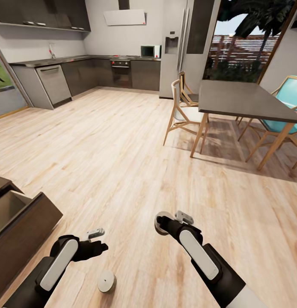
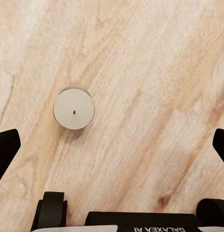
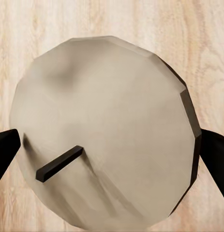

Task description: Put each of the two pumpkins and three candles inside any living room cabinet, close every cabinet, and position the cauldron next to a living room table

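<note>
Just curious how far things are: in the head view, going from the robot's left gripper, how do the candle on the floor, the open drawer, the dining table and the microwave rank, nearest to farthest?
1. Candle on the floor, just beside the left gripper.
2. Open drawer, at the left.
3. Dining table, far right.
4. Microwave, on the back kitchen counter.

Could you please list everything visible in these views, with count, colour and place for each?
candles: two, pale grey-white with dark wick; one standing on the floor below the left gripper, one between the right gripper's fingers.
cabinet: one, dark brown, left edge, a drawer pulled open showing a pale interior.
dining table: one, dark grey top on wooden legs, right side.
chairs: one white-seated at the table's left, a teal one on its far side.
kitchen cupboards: dark grey run along the far wall.
floor: light wood planks.
left gripper: black, open, empty, above the floor.
right gripper: black, closed on a candle.
</note>
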Controlling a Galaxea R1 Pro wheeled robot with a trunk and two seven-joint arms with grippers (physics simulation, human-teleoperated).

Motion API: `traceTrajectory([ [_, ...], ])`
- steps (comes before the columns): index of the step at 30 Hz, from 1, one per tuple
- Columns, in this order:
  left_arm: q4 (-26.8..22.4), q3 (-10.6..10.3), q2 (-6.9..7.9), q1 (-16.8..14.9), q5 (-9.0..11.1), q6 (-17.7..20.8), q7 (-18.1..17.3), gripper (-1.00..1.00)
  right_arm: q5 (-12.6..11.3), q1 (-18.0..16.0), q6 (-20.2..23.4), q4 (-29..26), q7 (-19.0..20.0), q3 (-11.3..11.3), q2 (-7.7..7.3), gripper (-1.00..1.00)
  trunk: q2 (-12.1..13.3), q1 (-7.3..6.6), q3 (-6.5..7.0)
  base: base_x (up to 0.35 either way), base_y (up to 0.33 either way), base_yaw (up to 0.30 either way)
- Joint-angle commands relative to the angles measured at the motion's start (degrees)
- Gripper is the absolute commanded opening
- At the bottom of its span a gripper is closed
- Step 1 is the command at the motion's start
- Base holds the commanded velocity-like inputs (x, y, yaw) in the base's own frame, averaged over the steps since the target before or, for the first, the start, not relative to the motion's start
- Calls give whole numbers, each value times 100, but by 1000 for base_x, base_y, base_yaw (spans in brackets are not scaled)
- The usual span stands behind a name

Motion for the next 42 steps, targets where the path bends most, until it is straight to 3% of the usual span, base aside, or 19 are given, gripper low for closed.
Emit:
traceTrajectory([
  [1,-6,-8,3,-4,59,3,56,100,-30,-6,8,-11,-48,11,-5,-100,-2,0,-5,48,26,0],
  [8,-5,-3,5,-4,60,-50,48,100,-37,-5,2,-15,-52,11,-5,-100,-2,0,-5,12,7,0],
  [24,185,-14,14,-12,51,-423,29,100,-23,-5,22,-128,-40,11,-5,-100,-644,352,-292,0,0,0],
  [31,200,-11,28,-13,53,-455,12,100,-25,11,65,-929,-35,18,-13,-100,-925,505,-417,0,0,0],
  [42,283,13,84,-13,60,-461,-366,100,-30,21,180,-1379,25,202,-14,-100,-1366,747,-615,0,0,0],
])
